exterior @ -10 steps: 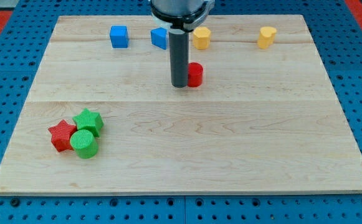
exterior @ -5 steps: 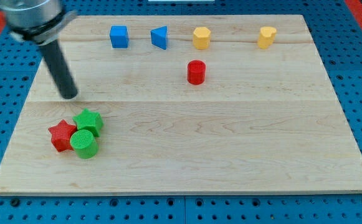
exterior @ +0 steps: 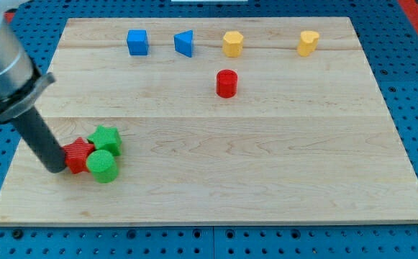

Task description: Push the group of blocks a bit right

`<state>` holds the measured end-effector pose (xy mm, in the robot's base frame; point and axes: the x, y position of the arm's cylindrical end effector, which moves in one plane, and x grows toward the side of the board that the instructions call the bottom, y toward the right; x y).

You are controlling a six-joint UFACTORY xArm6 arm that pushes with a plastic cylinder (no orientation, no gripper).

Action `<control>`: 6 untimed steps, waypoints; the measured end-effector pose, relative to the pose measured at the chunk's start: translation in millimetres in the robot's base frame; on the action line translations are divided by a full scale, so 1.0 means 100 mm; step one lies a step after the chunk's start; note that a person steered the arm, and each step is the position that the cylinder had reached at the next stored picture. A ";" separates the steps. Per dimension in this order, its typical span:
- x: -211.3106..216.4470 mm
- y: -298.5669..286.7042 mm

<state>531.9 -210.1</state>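
While the wooden board (exterior: 216, 180) fills most of the view over a blue pegboard surface (exterior: 417, 108), my tip (exterior: 55, 170) sits at the view's lower left, pressed against the left side of the red star block (exterior: 77, 155). It is a plain rod with no jaws, so it holds nothing — it only leans on the star from the view's left, and the dark rod slants up and to the left from there toward the arm's grey body at the view's left edge. The group of three lies just to the right of my tip: the red star touches the green star block (exterior: 106, 138), which sits up and to the right of it, and the green cylinder (exterior: 102, 165), which sits low and to the right. All three are bunched tight together near the board's lower left corner. Well apart from them, along the view's top, stand a blue cube (exterior: 137, 42), a blue triangular block (exterior: 184, 43), a yellow hexagonal block (exterior: 232, 43) and, further right, a yellow block (exterior: 308, 42) whose shape I cannot make out for certain. A red cylinder (exterior: 226, 83) stands alone below the yellow hexagon — near the board's middle, nowhere close to the group.
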 end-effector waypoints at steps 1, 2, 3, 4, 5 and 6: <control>-0.06 0.29; -0.13 0.57; -0.19 0.80; -0.29 0.91; -0.30 0.85; -0.32 0.82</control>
